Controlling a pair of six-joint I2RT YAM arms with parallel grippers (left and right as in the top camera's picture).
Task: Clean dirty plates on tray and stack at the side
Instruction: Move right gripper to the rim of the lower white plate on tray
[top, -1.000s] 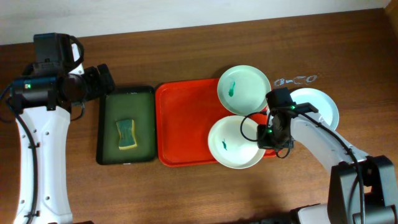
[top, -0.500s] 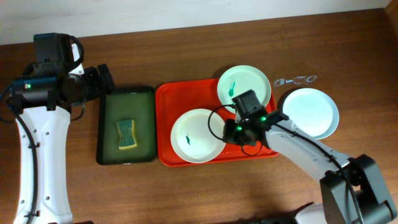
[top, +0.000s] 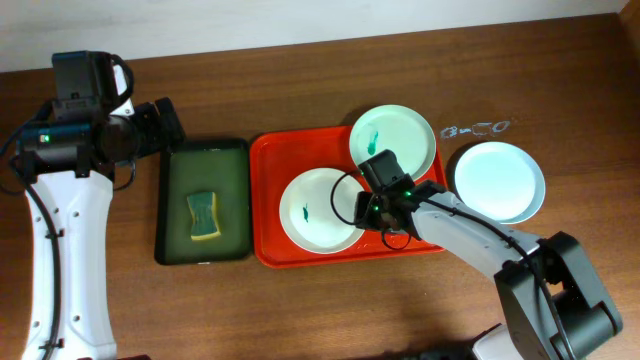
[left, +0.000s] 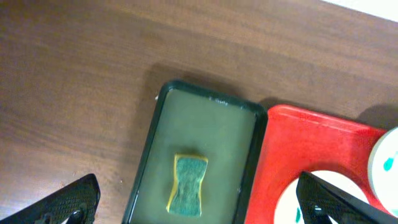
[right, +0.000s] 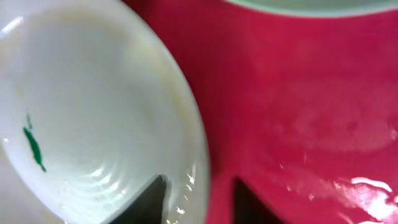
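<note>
One arm, the right, stretches across the tray (top: 268, 200), right tool (right: 199, 186) astride a plate (top: 318, 205) rim, grip unclear.

Red-orange tray (top: 270, 200), white plates (top: 325, 198) green-smeared, dark green tray (top: 175, 200), yellow-green sponge (top: 203, 216)

Close-up here is mostly a white plate (right: 93, 93) filling the left side, with a small green smear (right: 34, 146) low on its left part. Everything to the right is glossy red tray (right: 311, 112) with bright glare spots. A sliver of a second plate (right: 311, 5) pokes in along the top. The right pincer (right: 202, 200) straddles the big plate's rim at the bottom: one dark fingertip (right: 149, 199) over the plate, the other over the tray. Too blurry to tell if it's actually pinching the rim.
</note>
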